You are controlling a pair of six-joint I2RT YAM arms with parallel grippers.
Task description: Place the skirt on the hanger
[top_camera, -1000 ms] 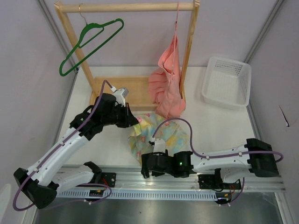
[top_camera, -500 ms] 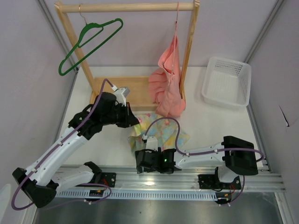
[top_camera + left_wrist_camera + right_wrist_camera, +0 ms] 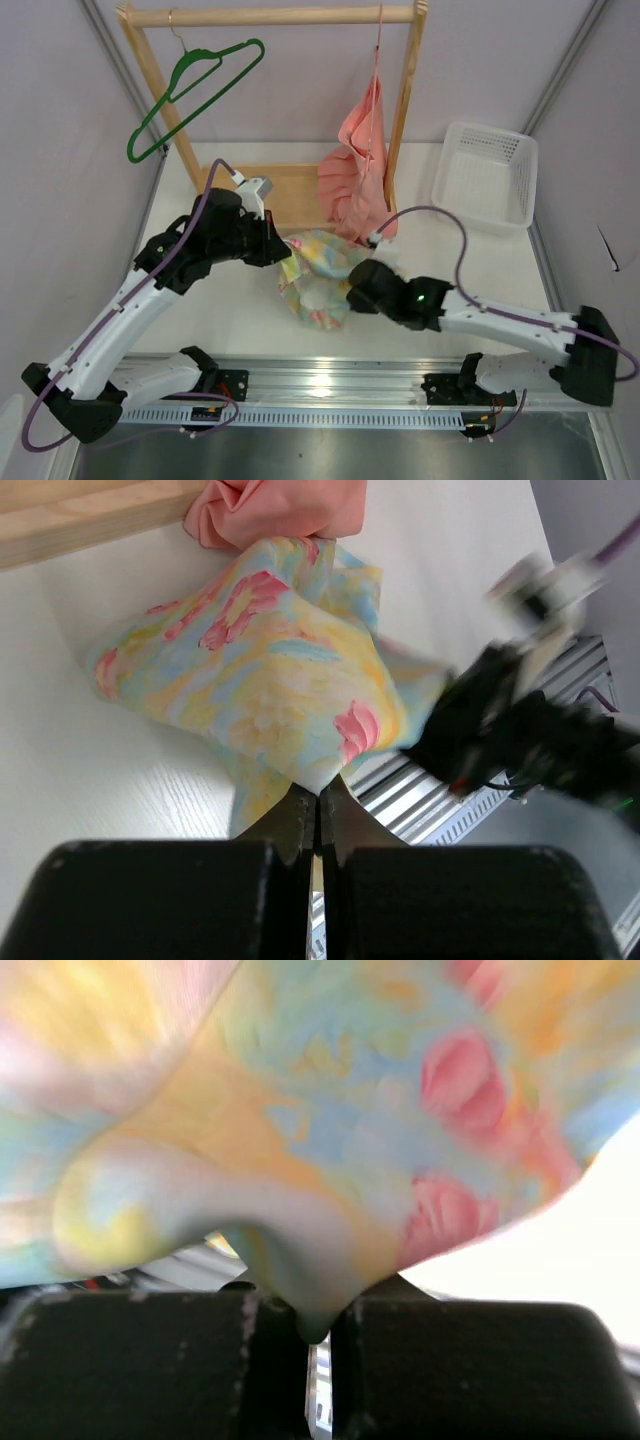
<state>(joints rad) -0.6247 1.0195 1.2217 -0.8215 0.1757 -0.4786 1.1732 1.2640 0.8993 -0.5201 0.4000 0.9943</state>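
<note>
1. Skirt (image 3: pixel 318 272): a small, soft cloth garment in pastel yellow, mint and blue with a pink flower print. It hangs bunched between the two grippers over the white table (image 3: pixel 470 270), just in front of the wooden rack's base. Its far edge is close under the hem of the salmon-pink ruffled garment (image 3: pixel 355 190).
2. The left gripper (image 3: pixel 280 250) has its black jaws pressed together on a pointed fold at the skirt's left side. In the left wrist view the cloth (image 3: pixel 265 680) fans out from that pinch (image 3: pixel 318 795).
3. The right gripper (image 3: pixel 352 290) is likewise clamped on a fold at the skirt's right side. Its wrist view shows a tongue of fabric (image 3: pixel 300 1110) nipped between the closed fingers (image 3: pixel 318 1325).
4. Handling, as I judge it: the cloth looks light and limp. It will sag and bunch wherever it is unsupported, and a thin pinch could slip out. Holds nearer the waistband, spread well apart, would keep an opening taut enough to thread.
5. The dark green plastic hanger (image 3: pixel 133 150) has a triangular frame and a hook top. It hangs tilted from the light wooden rack (image 3: pixel 270 15) at upper left, well apart from the skirt. It looks stiff, smooth and free to swing on the rail.
6. A white plastic basket (image 3: pixel 485 175) with slotted walls sits at the right, away from the work.
7. Whether the skirt's lower edge touches the table cannot be told.
</note>
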